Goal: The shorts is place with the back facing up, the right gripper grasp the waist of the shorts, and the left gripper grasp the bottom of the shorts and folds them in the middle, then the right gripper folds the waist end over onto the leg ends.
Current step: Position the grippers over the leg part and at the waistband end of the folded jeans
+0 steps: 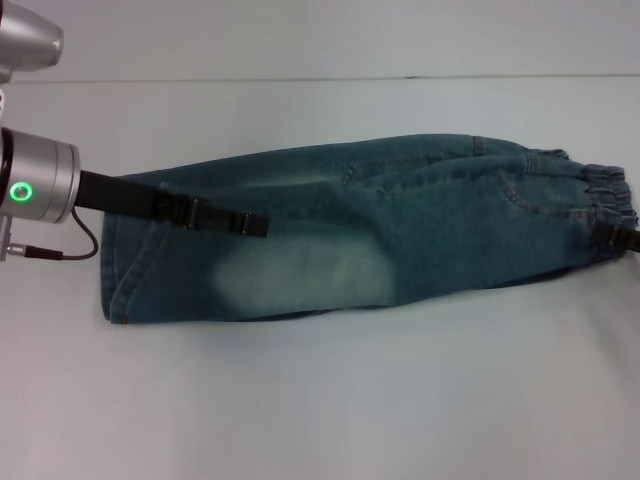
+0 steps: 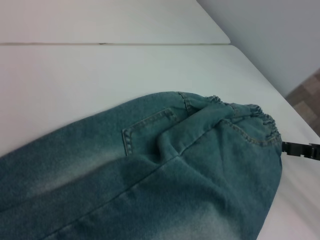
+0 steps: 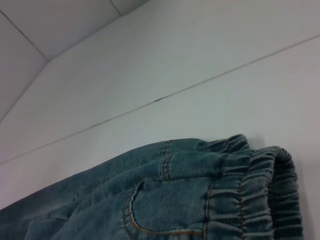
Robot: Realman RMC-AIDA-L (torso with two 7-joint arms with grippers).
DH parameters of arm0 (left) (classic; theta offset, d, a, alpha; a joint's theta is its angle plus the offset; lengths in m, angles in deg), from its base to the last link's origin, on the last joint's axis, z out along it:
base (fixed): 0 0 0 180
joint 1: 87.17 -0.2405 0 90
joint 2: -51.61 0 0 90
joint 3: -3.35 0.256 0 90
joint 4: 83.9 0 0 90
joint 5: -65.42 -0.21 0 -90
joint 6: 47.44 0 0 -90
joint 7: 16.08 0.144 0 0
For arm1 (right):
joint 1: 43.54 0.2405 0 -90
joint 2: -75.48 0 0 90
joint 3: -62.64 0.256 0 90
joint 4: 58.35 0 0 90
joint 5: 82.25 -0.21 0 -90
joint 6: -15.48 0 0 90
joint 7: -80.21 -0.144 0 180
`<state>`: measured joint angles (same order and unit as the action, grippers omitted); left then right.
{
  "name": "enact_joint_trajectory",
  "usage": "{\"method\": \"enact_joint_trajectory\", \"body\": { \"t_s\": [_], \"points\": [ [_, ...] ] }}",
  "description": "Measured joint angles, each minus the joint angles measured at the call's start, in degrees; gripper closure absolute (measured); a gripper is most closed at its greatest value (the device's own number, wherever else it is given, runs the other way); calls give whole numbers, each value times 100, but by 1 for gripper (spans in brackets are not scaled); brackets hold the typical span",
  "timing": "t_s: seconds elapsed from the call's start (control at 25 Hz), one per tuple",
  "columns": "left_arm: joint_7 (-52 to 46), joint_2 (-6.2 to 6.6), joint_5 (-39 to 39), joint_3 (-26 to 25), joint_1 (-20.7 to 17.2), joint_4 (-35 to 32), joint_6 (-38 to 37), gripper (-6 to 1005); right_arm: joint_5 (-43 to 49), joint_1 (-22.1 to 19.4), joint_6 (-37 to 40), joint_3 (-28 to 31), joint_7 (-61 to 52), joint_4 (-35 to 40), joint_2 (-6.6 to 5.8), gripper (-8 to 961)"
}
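On the white table [image 1: 300, 400], the shorts [image 1: 400, 230] lie folded lengthwise; the left gripper [image 1: 255, 223] rests on the leg end, the right gripper [image 1: 620, 240] pinches the waistband. A slipped pinch could undo the fold.

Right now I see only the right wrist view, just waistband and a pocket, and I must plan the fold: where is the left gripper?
Observer: The left gripper reaches in over the shorts near the leg end.
Operator: Are they halved lengthwise?
Observer: They look so: one long strip across the table, a pale faded patch on top.
Operator: And the right gripper?
Observer: The right gripper sits at the outer edge of the waistband.
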<state>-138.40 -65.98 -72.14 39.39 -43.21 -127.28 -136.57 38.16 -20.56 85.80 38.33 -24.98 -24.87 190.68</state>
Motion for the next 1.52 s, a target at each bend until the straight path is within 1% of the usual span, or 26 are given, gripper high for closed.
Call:
{"method": "enact_joint_trajectory", "body": {
  "t_s": [0.12,0.28,0.76,1.0,1.44,1.52],
  "points": [
    [-1,-1,-17,0,-10,0,-5,235,2,44,-58,-7,13,-85,-30,65],
    [-2,-4,-20,0,-29,3,-11,113,9,105,-113,-49,53,-163,-40,66],
    [-2,11,-43,0,-24,5,-30,113,9,162,-128,-100,51,-216,-31,101],
    [-2,13,-43,0,-2,5,-30,112,9,150,-127,-96,10,-219,-33,285],
    [0,-5,-43,14,-17,4,-35,113,-13,178,-134,-74,45,-220,-41,537],
    [9,-14,-43,15,-24,4,-35,113,-24,180,-133,-74,58,-214,-41,633]
  ]
}}
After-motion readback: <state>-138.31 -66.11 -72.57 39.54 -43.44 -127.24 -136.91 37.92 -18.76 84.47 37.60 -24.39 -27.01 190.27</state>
